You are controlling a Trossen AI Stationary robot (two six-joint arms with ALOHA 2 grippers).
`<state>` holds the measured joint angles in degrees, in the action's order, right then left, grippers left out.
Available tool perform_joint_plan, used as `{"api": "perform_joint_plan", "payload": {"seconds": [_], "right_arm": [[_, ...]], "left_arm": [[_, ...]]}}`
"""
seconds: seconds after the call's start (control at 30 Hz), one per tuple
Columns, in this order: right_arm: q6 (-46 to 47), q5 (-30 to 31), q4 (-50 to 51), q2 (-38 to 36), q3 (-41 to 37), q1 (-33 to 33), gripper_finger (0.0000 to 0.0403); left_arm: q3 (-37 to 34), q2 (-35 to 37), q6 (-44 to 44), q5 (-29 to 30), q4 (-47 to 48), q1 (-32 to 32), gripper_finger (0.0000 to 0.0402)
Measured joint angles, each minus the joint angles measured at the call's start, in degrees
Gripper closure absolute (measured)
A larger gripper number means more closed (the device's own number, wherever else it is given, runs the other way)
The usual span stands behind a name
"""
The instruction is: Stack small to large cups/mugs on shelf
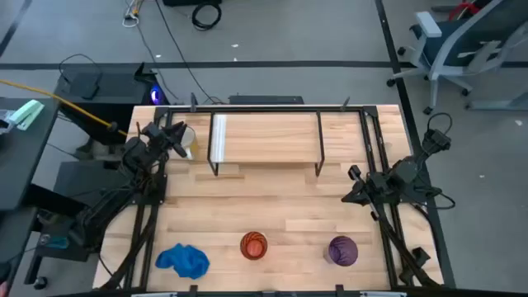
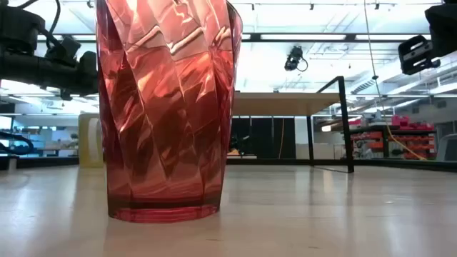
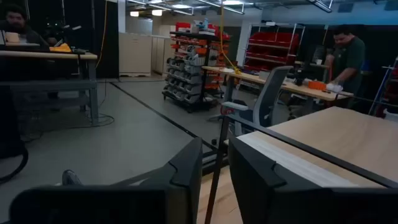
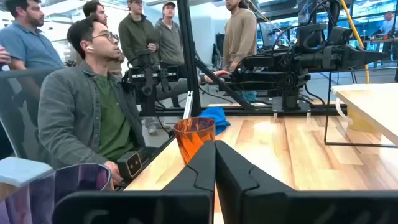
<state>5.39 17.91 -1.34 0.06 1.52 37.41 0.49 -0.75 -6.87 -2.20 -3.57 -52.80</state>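
No readable labels or writing anywhere. 3 cups: orange cup (image 1: 254, 246) and purple tumbler (image 1: 343, 250) stand near the surface's (image 1: 280, 206) front edge, well apart, w/ a blue cloth (image 1: 183, 260) left of the orange one; yellow mug (image 1: 186, 142) sits at the far left, just beside the shelf's (image 1: 268, 136) left end, not on it. Shelf top is bare, 1 shelf, along the far edge; wide open wood between it and the front row. Left claw (image 1: 175, 134) is up by the mug w/ fingers (image 3: 186, 180) a little apart, nothing seen between them. Right claw (image 1: 353, 176) hangs near the shelf's right leg, over the right side, fingers pressed together, empty. Low view: orange cup fills the foreground, mug handle pale behind it. Several people show beyond the surface's front, 1 seated close to the edge.
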Motion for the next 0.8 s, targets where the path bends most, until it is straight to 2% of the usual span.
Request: {"api": "perform_joint_plan", "payload": {"seconds": [0.8], "right_arm": [[0.0,0.0,0.0,0.0,0.0,0.0,0.0392]], "left_arm": [[0.0,0.0,0.0,0.0,0.0,0.0,0.0317]]}}
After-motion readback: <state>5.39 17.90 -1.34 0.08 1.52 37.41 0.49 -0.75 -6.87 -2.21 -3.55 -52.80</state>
